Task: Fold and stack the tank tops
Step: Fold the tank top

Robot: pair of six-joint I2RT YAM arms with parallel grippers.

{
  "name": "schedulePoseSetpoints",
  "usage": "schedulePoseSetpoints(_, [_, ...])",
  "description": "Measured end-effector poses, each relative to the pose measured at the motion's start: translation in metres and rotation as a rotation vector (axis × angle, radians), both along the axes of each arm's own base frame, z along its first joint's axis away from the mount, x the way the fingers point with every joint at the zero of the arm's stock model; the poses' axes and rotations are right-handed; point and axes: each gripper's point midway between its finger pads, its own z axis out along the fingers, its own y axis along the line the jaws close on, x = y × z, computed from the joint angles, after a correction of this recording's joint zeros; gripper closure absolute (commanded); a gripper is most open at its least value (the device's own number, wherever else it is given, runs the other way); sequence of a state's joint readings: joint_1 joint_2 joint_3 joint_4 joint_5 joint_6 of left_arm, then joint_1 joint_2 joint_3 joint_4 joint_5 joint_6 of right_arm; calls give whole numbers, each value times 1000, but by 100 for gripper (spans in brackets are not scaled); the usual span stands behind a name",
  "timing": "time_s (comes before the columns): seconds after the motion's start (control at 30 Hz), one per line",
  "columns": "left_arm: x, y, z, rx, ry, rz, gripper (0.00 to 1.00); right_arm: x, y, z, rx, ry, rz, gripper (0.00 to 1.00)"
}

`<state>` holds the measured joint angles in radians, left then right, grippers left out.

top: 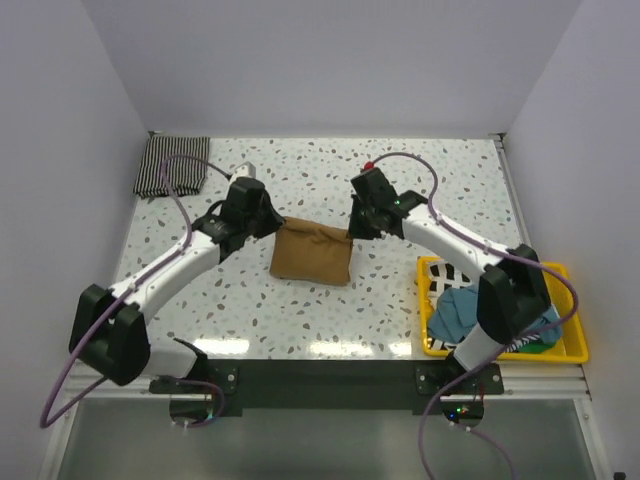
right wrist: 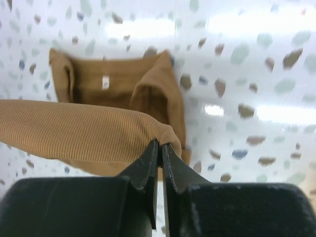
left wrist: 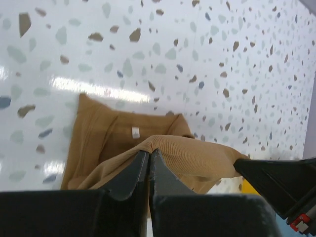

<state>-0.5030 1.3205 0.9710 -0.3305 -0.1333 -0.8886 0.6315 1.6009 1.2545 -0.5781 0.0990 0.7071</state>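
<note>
Fold step in hand. Left gripper [left wrist: 149,157] and right gripper [right wrist: 159,147] are each pinched fully closed on the raised edge of the tan top [top: 311,253]. The remainder lies flat below the fingers. Next move: carry both ends across evenly, then release.

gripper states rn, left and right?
left gripper: closed, pinching a raised edge of the tan-brown tank top.
right gripper: closed, pinching the same top's other end.

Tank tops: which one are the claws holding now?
The plain tan-brown tank top, pinched by the left claw and right claw; the striped one lies folded far left.
</note>
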Motion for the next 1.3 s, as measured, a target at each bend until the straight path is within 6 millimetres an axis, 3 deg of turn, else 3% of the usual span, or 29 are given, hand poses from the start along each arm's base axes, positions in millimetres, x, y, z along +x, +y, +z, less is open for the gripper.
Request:
schedulePoseSetpoints(0.07, [30, -3, -5, -6, -16, 3, 86, 29, -2, -9, -2, 13, -18, 80])
schedulePoseSetpoints(0.1, [47, -3, -10, -7, -23, 6, 75, 47, -3, -14, -3, 18, -29, 66])
schedulePoseSetpoints(0.2, [96, -4, -26, -22, -50, 9, 48, 87, -8, -38, -21, 29, -51, 39])
schedulePoseSetpoints(0.23, [109, -3, -33, -27, -52, 10, 46, 94, -10, -45, -31, 38, -56, 34])
schedulePoseSetpoints(0.33, [132, 9, -47, -43, -48, 34, 43, 112, -23, -64, -87, 47, -65, 30])
schedulePoseSetpoints(0.43, [137, 22, -42, -47, -59, 60, 46, 116, -33, -60, -139, 24, -66, 36])
schedulePoseSetpoints(0.47, [137, 25, -37, -49, -67, 69, 51, 117, -33, -55, -150, 7, -64, 39])
schedulePoseSetpoints(0.5, [136, 26, -29, -53, -78, 77, 53, 116, -33, -49, -160, -11, -62, 49])
schedulePoseSetpoints(0.63, [107, 21, 1, -89, -128, 74, 60, 86, -21, -28, -204, -79, -14, 66])
schedulePoseSetpoints(0.73, [74, 10, 5, -120, -130, 52, 68, 52, 7, -17, -202, -120, 71, 73])
schedulePoseSetpoints(0.8, [54, 3, -5, -138, -100, 35, 69, 34, 27, -18, -197, -134, 131, 75])
schedulePoseSetpoints(0.93, [25, 7, -38, -137, -15, 45, 70, 20, 40, -39, -198, -117, 187, 75])
schedulePoseSetpoints(1.13, [-15, 16, -60, -139, 44, 45, 67, 20, 29, -103, -266, -23, 178, 77])
schedulePoseSetpoints(1.3, [-45, 23, -73, -150, 82, 31, 64, 18, 32, -109, -187, -51, 110, 78])
